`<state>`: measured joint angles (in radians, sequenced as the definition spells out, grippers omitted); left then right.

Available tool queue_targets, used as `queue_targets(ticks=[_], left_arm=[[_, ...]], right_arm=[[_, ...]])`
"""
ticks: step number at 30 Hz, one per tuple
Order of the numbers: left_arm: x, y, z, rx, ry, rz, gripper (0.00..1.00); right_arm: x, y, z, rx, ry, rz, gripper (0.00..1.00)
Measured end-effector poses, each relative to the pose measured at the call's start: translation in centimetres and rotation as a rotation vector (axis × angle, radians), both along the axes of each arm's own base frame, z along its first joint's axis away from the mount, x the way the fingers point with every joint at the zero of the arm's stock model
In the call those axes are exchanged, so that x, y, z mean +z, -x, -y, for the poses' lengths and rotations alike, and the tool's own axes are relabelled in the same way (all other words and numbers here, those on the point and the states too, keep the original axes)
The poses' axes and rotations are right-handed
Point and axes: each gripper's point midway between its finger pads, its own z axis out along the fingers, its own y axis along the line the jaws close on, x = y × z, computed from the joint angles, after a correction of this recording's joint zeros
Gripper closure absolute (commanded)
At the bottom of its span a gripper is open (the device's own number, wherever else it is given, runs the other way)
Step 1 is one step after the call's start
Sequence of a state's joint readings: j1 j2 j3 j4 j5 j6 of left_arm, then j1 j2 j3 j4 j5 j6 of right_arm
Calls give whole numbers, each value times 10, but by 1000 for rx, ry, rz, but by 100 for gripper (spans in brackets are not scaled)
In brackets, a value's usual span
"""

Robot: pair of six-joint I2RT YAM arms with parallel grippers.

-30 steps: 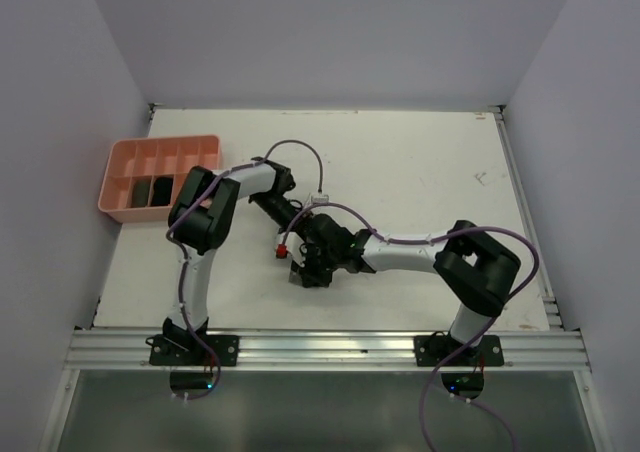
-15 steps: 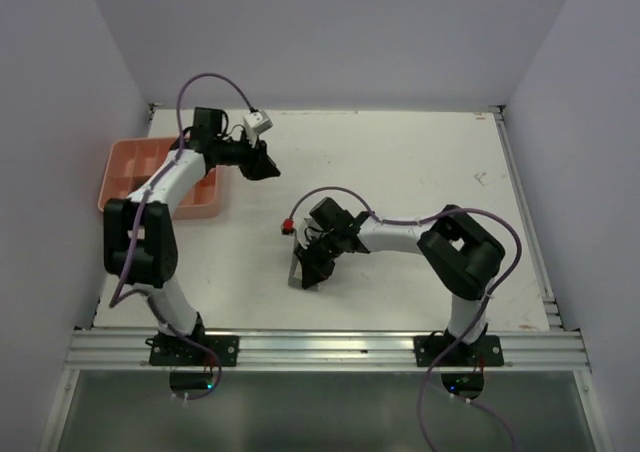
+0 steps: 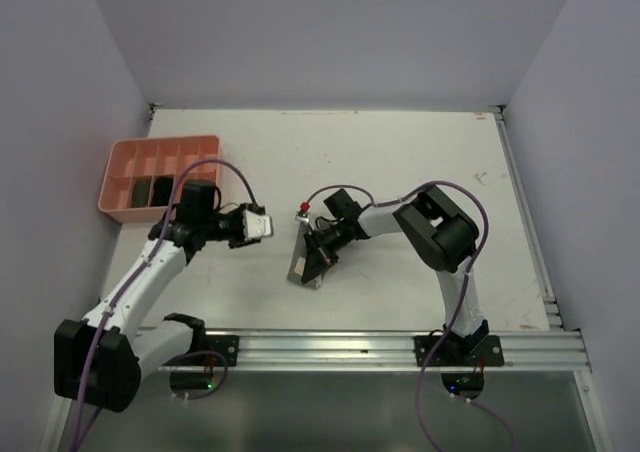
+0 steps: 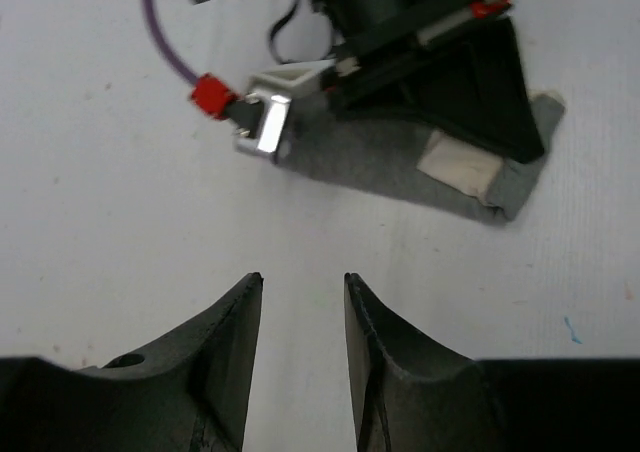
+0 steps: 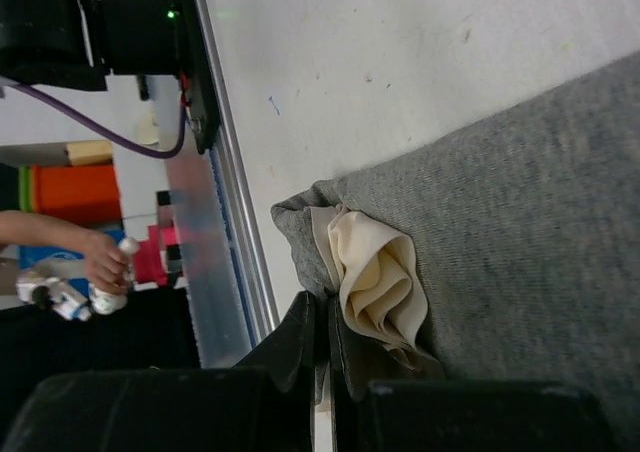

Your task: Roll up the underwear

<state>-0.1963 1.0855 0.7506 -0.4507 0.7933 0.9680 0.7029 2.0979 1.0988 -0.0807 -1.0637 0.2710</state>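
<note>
A grey underwear [image 3: 298, 272] with a cream lining [image 5: 375, 272] lies flat on the white table, in the middle near the front. My right gripper [image 3: 314, 262] rests on it. In the right wrist view that gripper [image 5: 325, 307] is shut on the bunched edge of the grey cloth [image 5: 520, 192]. My left gripper [image 3: 262, 228] hovers to the left of the underwear. Its jaws are open with only bare table between them [image 4: 303, 277]. In the left wrist view the underwear [image 4: 390, 167] lies ahead, partly under the right gripper [image 4: 478, 144].
A pink compartment tray [image 3: 160, 144] stands at the back left. Two dark rolls [image 3: 140, 191] [image 3: 161, 188] sit in its front compartments. A metal rail [image 3: 330, 347] runs along the near table edge.
My left arm swung from the middle out to the tray and up, its gripper now facing the underwear. The right gripper has shifted slightly back while staying shut on the cloth.
</note>
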Motion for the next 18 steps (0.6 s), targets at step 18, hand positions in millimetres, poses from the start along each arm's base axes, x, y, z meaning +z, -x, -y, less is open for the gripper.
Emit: queue_targets(ticks=[18], left_arm=[[-101, 98, 60, -529, -241, 119, 59]], right_arm=[[-1, -3, -2, -25, 0, -184, 100]])
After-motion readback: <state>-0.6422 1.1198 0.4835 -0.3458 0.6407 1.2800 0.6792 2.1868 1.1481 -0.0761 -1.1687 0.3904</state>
